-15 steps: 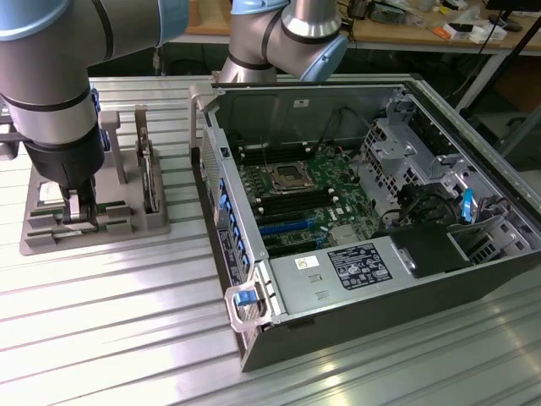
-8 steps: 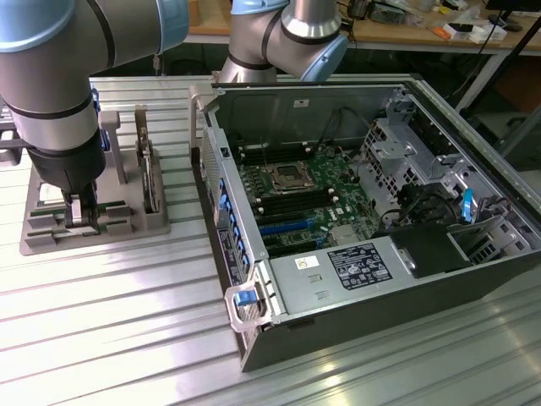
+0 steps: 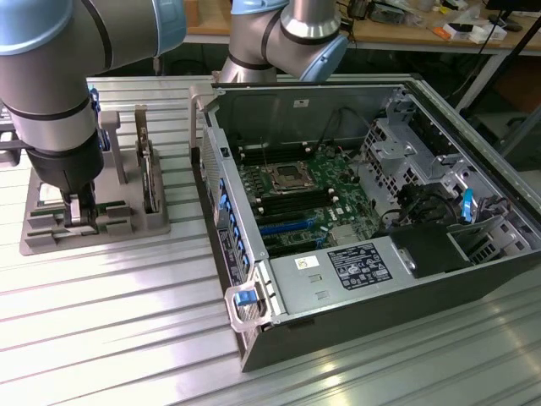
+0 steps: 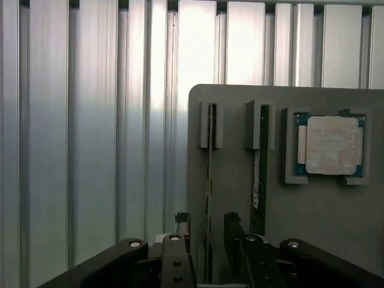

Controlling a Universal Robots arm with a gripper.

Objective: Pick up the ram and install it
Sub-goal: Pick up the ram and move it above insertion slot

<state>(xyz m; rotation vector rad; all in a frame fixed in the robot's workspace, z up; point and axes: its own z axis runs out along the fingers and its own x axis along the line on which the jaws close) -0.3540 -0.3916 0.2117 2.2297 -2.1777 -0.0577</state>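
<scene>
Hanging low over a grey holder (image 3: 127,227) on the ribbed metal counter (image 3: 127,330), the hand (image 3: 76,211) of the robot arm points straight down. The hand is open. Seen from the wrist, its two dark fingers (image 4: 234,227) stand one on each side of the ram (image 4: 210,180). There is a little gap on both sides, so the hand grips nothing.

The ram is a thin stick standing on its edge in a slot of the holder. A second thin stick (image 4: 260,174) with a pale label stands in the next slot, just beside it. Past that stick, a square silver processor chip (image 4: 332,144) lies flat in its own pocket of the holder.

In the exterior view a silver hard drive (image 3: 148,165) also stands on its edge in the holder, on the side nearer the computer. The open computer case (image 3: 380,315) lies on the counter to the exterior view's right, well apart from the hand. Inside it you can see the green motherboard (image 3: 308,190) and a grey power box (image 3: 338,275) with a black label.
</scene>
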